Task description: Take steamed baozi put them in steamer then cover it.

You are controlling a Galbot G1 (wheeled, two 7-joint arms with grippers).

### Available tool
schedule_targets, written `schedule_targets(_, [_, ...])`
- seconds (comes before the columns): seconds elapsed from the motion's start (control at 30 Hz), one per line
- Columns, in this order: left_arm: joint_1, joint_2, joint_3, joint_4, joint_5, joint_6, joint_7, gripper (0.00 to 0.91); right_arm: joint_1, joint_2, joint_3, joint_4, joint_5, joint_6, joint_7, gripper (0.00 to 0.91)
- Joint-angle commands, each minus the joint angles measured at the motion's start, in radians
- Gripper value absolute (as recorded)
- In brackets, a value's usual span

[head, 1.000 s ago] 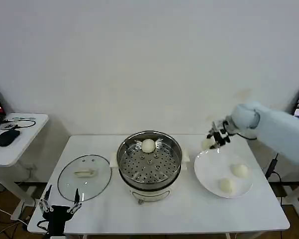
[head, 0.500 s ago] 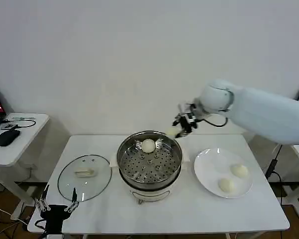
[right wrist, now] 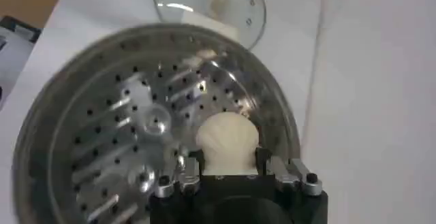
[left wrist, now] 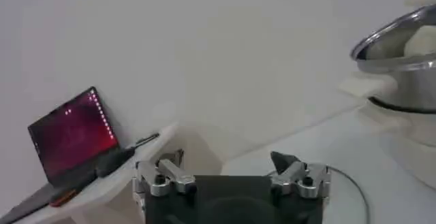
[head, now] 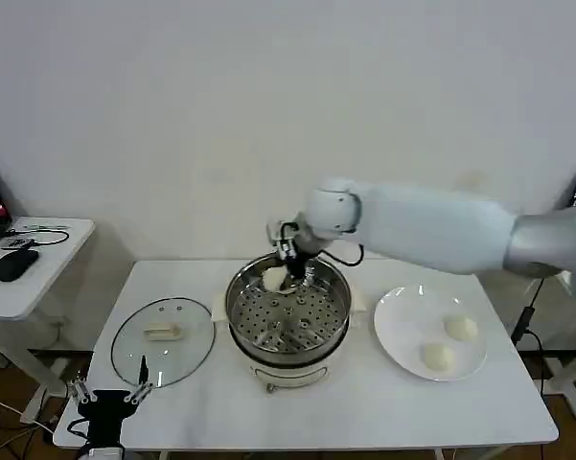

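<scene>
While the right arm reaches across the table, things stand like this:

Right gripper (head: 289, 264): over the far rim of the steamer (head: 288, 343), fingers clamped on one steamed baozi (right wrist: 227, 135); in the right wrist view the bun sits squarely between the two fingertips (right wrist: 189, 173), with the perforated tray (right wrist: 129, 137) spread out beyond them.

Steamer contents: from the head view, an off-white bun (head: 274, 278) shows just beside the right gripper's fingers at the back of the tray; whether it is the held bun or another lying on the tray, I cannot tell. The other holes of the tray are bare metal.

White plate (head: 403, 331): well apart from the right gripper's fingers, on the arm's own side of the steamer; it holds two baozi, one (head: 460, 328) toward the far edge and one (head: 436, 356) nearer the front.

Cover (head: 163, 333): flat on the table on the other side of the steamer from the plate, handle up, just beyond the left gripper's fingertips.

Left gripper (head: 106, 395): held high at the near table edge, fingers (left wrist: 160, 176) spread apart and holding nothing; in its wrist view the steamer's rim (left wrist: 395, 31) rises far ahead of the fingers.

Side table (head: 38, 259): a laptop (left wrist: 73, 133) stands on it, off to the left gripper's side.
</scene>
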Motion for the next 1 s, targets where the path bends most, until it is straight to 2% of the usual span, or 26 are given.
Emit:
schedule_targets(0.03, [0.0, -0.002, -0.001, 0.001, -0.002, -0.003, -0.002, 0.907, -0.039, 0.097, -0.019, -0.066, 0.032, -0.039, 0.018, 0.504])
schedule_targets(0.57, [0.017, -0.01, -0.002, 0.003, 0.007, -0.025, -0.019, 0.907, -0.067, 0.139, -0.035, -0.115, -0.004, -0.025, -0.005, 0.504])
schedule_targets(0.6, [0.017, -0.01, -0.002, 0.002, 0.007, -0.026, -0.02, 0.907, -0.069, 0.14, -0.038, -0.117, -0.01, -0.025, -0.008, 0.544])
schedule_targets(0.63, [0.019, -0.01, -0.002, 0.0, 0.007, -0.026, -0.02, 0.907, -0.07, 0.14, -0.038, -0.117, -0.013, -0.025, -0.008, 0.796])
schedule_targets(0.67, [0.019, -0.01, -0.002, -0.001, 0.007, -0.026, -0.021, 0.907, -0.071, 0.14, -0.04, -0.119, -0.02, -0.024, -0.009, 0.907])
schedule_targets(0.87, [0.019, -0.011, 0.002, -0.005, 0.011, -0.027, -0.021, 0.907, -0.063, 0.137, -0.039, -0.124, -0.046, -0.011, -0.024, 0.907])
schedule_targets(1.0, [0.014, -0.01, 0.004, -0.004, 0.012, -0.026, -0.02, 0.907, -0.033, 0.113, -0.03, -0.097, -0.017, -0.01, -0.029, 0.907])
